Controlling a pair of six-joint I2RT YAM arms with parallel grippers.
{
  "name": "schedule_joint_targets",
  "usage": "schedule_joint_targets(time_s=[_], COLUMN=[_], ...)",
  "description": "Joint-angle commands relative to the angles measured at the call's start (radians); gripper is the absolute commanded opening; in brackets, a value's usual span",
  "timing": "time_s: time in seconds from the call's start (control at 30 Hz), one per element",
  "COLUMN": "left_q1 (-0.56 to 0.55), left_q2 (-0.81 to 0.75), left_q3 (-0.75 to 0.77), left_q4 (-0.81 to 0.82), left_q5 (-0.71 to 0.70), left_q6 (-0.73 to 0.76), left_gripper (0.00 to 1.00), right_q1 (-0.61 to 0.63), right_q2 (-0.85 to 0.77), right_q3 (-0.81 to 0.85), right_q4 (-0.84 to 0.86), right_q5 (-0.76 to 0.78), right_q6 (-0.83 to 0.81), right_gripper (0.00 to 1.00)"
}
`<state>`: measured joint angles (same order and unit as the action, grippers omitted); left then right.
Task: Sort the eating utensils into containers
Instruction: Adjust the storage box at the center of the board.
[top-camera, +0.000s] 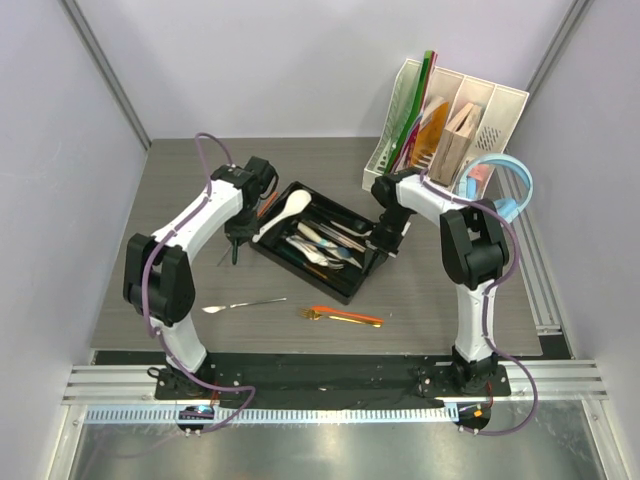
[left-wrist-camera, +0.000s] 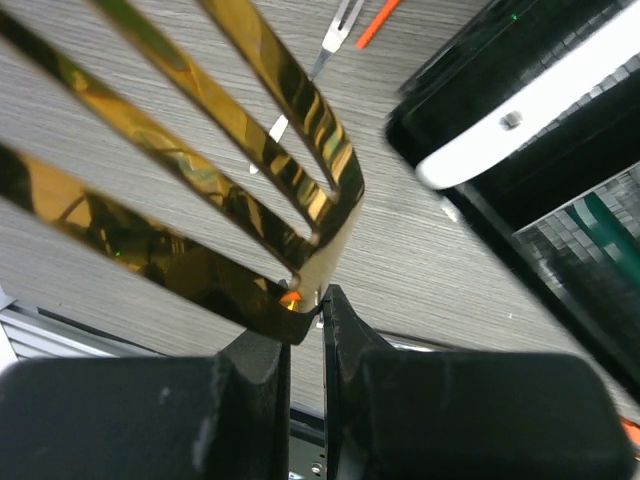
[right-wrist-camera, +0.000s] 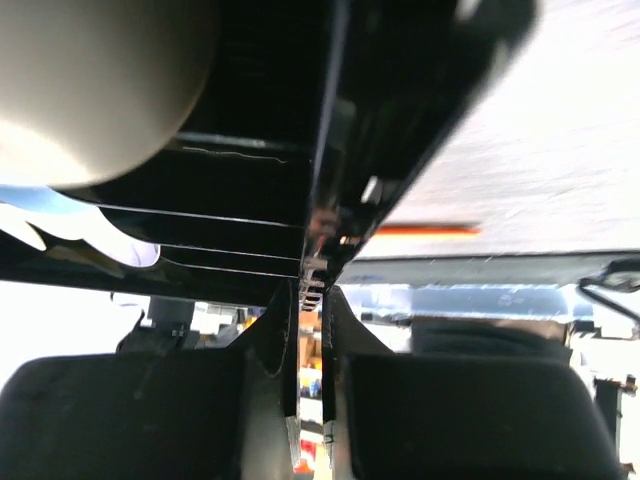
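We see an organiser and headphones behind the right arm, both apart from the tray. A knife and a fork lie loose on the table, near the bases. The left gripper, bent down just left of the tray, pinches a fork. The right gripper reaches down with its jaws pressed onto the tray's right rim.

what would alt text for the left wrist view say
A gold fork, pinched at its neck by black fingers, fills the frame above a grey table. A black cutlery tray holding a white spoon sits at right.
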<state>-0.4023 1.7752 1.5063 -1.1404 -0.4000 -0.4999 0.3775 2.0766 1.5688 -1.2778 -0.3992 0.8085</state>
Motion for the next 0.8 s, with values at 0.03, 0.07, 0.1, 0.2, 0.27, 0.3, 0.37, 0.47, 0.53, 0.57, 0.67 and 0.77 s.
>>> schedule_joint_targets(time_s=[0.03, 0.07, 0.1, 0.2, 0.27, 0.3, 0.37, 0.47, 0.53, 0.57, 0.67, 0.77], left_q1=[0.013, 0.016, 0.017, 0.019, 0.020, 0.020, 0.023, 0.028, 0.029, 0.031, 0.034, 0.037], left_q2=[-0.042, -0.042, -0.042, -0.051, -0.056, -0.059, -0.065, -0.075, -0.088, -0.091, -0.099, -0.099], left_q3=[0.003, 0.002, 0.003, 0.002, 0.000, -0.001, -0.003, -0.009, -0.020, -0.024, -0.037, -0.032], left_q4=[0.014, 0.013, 0.013, 0.010, 0.005, 0.005, 0.004, 0.001, 0.001, -0.001, 0.005, 0.007], left_q5=[-0.011, -0.010, -0.013, -0.019, -0.030, -0.031, -0.033, -0.043, -0.051, -0.054, -0.054, -0.046], left_q6=[-0.015, -0.015, -0.015, -0.014, -0.014, -0.012, -0.009, -0.006, -0.003, 0.000, -0.002, -0.017], left_gripper=[0.00, 0.00, 0.00, 0.00, 0.00, 0.00, 0.00, 0.00, 0.00, 0.00, 0.00, 0.00], right_q1=[0.018, 0.020, 0.020, 0.020, 0.020, 0.020, 0.017, 0.012, 0.012, 0.012, 0.014, 0.015], right_q2=[-0.041, -0.044, -0.049, -0.078, -0.085, -0.085, -0.099, -0.124, -0.136, -0.139, -0.141, -0.133], right_q3=[0.011, 0.010, 0.005, -0.035, -0.055, -0.064, -0.122, -0.212, -0.243, -0.257, -0.259, -0.256], right_q4=[-0.051, -0.045, -0.032, 0.014, 0.021, 0.026, 0.064, 0.156, 0.224, 0.242, 0.287, 0.336], right_q5=[-0.193, -0.194, -0.199, -0.213, -0.191, -0.181, -0.182, -0.178, -0.176, -0.167, -0.130, -0.121], right_q6=[0.110, 0.124, 0.147, 0.233, 0.264, 0.273, 0.325, 0.424, 0.477, 0.527, 0.590, 0.664], right_gripper=[0.01, 0.01, 0.01, 0.01, 0.01, 0.01, 0.01, 0.01, 0.01, 0.01, 0.01, 0.01])
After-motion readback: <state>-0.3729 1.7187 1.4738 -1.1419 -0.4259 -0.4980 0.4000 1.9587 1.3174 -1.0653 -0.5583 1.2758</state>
